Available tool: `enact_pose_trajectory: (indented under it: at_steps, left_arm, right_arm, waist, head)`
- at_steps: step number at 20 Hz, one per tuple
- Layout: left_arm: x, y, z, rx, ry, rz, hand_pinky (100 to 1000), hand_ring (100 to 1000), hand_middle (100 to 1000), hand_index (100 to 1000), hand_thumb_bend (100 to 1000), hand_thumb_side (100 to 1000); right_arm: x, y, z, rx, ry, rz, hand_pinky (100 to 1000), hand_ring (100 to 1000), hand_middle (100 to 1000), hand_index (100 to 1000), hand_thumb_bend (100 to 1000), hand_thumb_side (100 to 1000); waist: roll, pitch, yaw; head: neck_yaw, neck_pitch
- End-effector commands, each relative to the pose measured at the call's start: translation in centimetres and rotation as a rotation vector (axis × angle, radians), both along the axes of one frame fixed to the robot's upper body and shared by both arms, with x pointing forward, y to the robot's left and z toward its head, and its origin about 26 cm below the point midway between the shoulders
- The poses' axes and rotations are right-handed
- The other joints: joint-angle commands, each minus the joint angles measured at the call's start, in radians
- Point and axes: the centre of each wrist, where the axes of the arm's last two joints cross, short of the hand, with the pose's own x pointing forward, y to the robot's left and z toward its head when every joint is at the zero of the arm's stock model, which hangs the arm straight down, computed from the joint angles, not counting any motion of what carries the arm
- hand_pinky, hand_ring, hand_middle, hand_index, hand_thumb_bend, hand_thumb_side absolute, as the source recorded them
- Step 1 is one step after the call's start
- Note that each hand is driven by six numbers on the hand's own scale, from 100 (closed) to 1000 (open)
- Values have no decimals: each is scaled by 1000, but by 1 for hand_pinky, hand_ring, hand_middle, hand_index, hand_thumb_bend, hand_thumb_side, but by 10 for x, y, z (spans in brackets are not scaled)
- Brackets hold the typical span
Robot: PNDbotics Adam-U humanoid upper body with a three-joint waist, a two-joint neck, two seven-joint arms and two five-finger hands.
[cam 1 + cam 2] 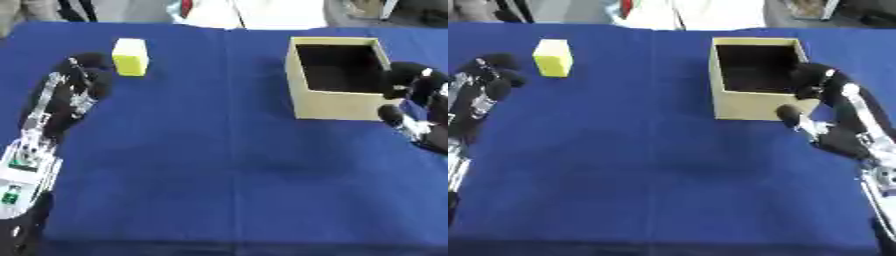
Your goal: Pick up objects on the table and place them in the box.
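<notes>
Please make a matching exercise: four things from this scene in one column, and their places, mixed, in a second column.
Things:
1. yellow block
2. box
3. left hand
4. right hand

Places:
A. at the box's right front corner
B. far left on the blue cloth, standing free
C. right of the middle, open at the top
D. just below and to the left of the block, not touching it

Pairs: 1-B, 2-C, 3-D, 4-A

blue table (219,165), yellow block (130,56), open box (335,105)
</notes>
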Motion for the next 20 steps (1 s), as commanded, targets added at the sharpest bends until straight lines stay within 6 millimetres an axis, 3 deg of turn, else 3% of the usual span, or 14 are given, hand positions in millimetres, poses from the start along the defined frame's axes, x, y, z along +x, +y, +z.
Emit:
enact_pose_trajectory:
  at_steps: [1, 14, 20]
  left_arm:
    - [-1, 1, 8, 17, -25, -12, 747, 644, 662, 786, 821, 596]
    - [0, 4, 12, 39, -35, -6, 746, 648, 668, 789, 766, 597]
    - [3, 26, 53, 247, -125, 48, 746, 657, 672, 787, 749, 569]
  right_arm:
    - [0, -3, 10, -2, -30, 5, 702, 781, 745, 862, 617, 563]
    - [0, -3, 11, -4, -29, 13, 705, 783, 747, 864, 607, 556]
    - [0, -4, 10, -18, -23, 20, 708, 785, 749, 866, 599, 546]
  waist:
    - [1, -12, 1]
    - [5, -16, 0]
    - [11, -20, -6]
  head:
    - [2, 5]
    - [2, 5]
    - [2, 5]
